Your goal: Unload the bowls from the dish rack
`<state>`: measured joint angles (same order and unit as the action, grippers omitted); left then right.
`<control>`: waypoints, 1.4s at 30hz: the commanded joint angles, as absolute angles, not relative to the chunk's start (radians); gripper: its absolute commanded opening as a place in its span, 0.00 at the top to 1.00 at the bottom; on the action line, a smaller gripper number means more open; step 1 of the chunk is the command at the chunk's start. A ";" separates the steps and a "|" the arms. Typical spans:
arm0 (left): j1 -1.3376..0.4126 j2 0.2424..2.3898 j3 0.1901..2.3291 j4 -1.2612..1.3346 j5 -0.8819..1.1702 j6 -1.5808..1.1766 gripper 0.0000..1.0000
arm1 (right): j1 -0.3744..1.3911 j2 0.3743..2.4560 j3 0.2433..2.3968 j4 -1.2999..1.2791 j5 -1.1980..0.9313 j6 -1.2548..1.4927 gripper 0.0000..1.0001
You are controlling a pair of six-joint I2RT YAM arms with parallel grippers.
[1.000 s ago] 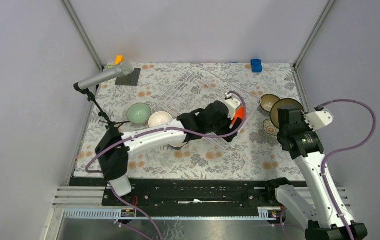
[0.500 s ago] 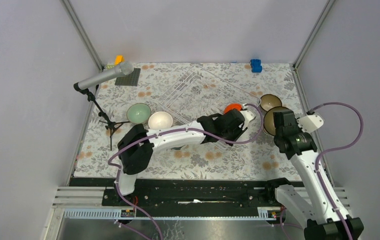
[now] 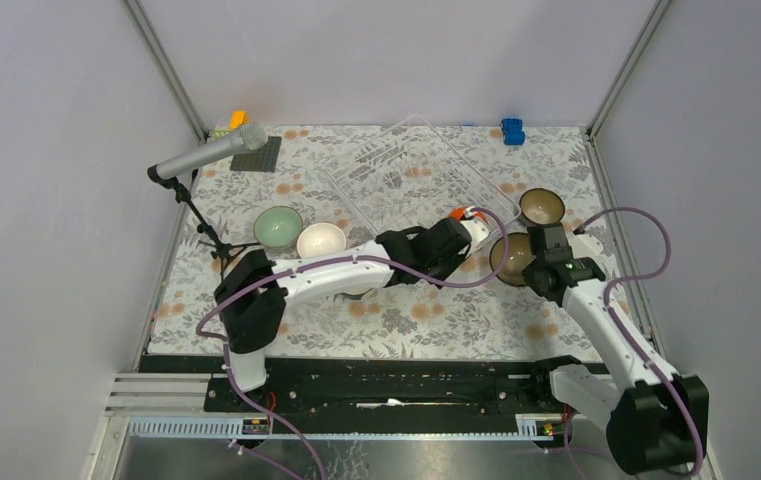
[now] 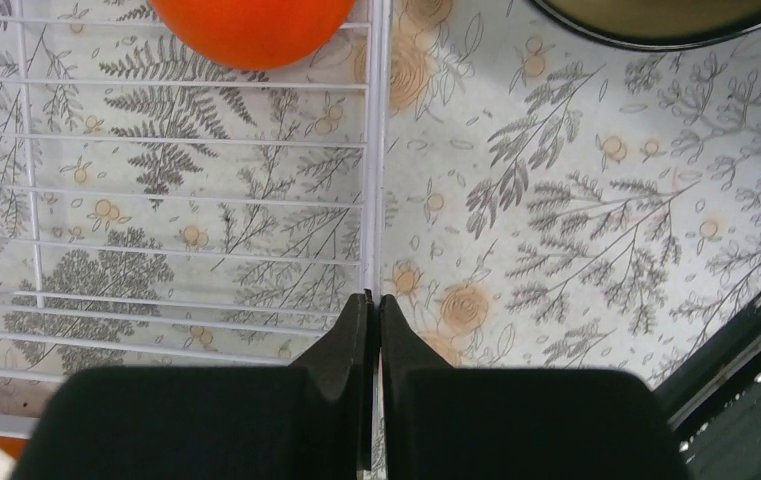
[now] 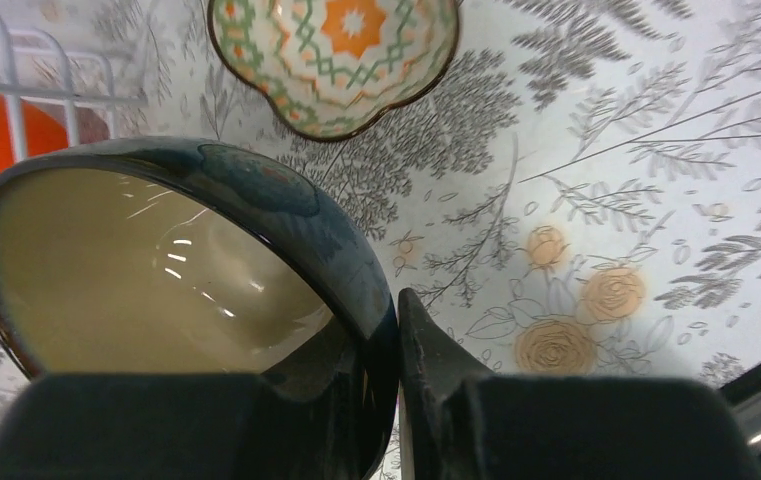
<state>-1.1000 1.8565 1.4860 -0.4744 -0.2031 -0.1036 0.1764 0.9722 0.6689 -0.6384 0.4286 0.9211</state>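
The clear wire dish rack (image 3: 396, 172) lies at the table's middle back. My left gripper (image 4: 375, 300) is shut on the rack's white rim bar (image 4: 374, 180) at its near right edge, also seen from above (image 3: 470, 228). An orange bowl (image 4: 251, 25) sits inside the rack just ahead of the fingers. My right gripper (image 5: 392, 300) is shut on the wall of a dark blue bowl with a tan inside (image 5: 156, 270), held right of the rack (image 3: 512, 258). A patterned bowl (image 5: 331, 60) rests on the cloth beyond it.
A pale green bowl (image 3: 278, 226) and a cream bowl (image 3: 320, 240) stand left of the rack. Another dark bowl (image 3: 541, 206) sits at the right. A microphone on a stand (image 3: 211, 155), a dark grey plate (image 3: 258, 156) and a blue block (image 3: 512, 130) are along the back.
My left gripper swung to the rack's right rim and shut on it, and the rack shifted. The right arm carried the dark blue bowl left and nearer, toward the rack.
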 commanded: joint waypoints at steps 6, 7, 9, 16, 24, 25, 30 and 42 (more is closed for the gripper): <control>-1.022 1.704 1.393 -0.515 -0.227 -0.076 1.00 | 0.176 1.161 0.707 -0.462 0.233 0.838 1.00; -1.012 1.698 1.386 -0.517 -0.231 -0.080 1.00 | 0.176 1.170 0.700 -0.452 0.222 0.837 1.00; -0.995 1.689 1.374 -0.522 -0.240 -0.093 0.99 | 0.176 1.179 0.684 -0.434 0.206 0.836 1.00; -0.977 1.650 1.311 -0.480 -0.196 -0.147 0.88 | 0.176 1.218 0.655 -0.407 0.209 0.835 0.95; -0.977 1.603 1.267 -0.450 -0.174 -0.192 0.67 | 0.176 1.238 0.632 -0.388 0.221 0.836 0.72; -0.977 1.597 1.264 -0.449 -0.167 -0.196 0.62 | 0.176 1.235 0.629 -0.386 0.224 0.836 0.58; -0.976 1.580 1.279 -0.462 -0.153 -0.222 0.40 | 0.176 1.183 0.634 -0.405 0.260 0.837 0.36; -0.872 1.599 1.438 -0.455 -0.069 -0.305 0.04 | 0.176 1.020 0.873 -0.521 0.336 0.627 0.03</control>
